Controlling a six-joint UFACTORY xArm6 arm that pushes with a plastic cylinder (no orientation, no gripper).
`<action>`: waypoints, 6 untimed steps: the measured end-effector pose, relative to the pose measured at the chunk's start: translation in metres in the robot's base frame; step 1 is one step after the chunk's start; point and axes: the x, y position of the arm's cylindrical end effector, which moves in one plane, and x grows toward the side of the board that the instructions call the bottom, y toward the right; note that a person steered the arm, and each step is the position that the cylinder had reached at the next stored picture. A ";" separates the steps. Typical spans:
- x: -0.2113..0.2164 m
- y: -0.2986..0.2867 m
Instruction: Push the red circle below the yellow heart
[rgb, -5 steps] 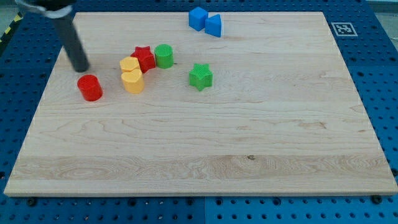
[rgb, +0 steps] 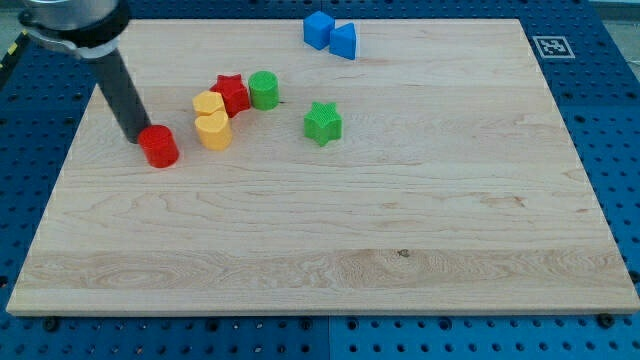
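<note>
Rod end, no gripper fitted: my tip (rgb: 137, 137) sits against the upper-left side of the red circle (rgb: 159, 146), touching or all but touching it; with no jaws there is nothing to open or close. Red circle: left part of the wooden board (rgb: 400, 250), just left of the yellow heart (rgb: 213, 130) and level with its lower half, a narrow gap between them. Yellow heart: touching a second yellow block (rgb: 208, 103) above it, which abuts a red star (rgb: 232, 93) and, beyond that, a green cylinder (rgb: 264, 89). Green star (rgb: 322, 122): apart, to the view's right. Two blue blocks (rgb: 330, 34): top edge, uninvolved. Handling note: the circle looks to need travel toward the view's bottom and right. Judged best to keep contact on its upper-left face and steer down first, since a straight rightward shove would likely strike the heart and disturb the cluster. A round block may slip sideways off the rod; centred contact advised.
</note>
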 end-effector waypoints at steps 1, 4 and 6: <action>0.010 0.018; 0.056 0.029; 0.076 0.029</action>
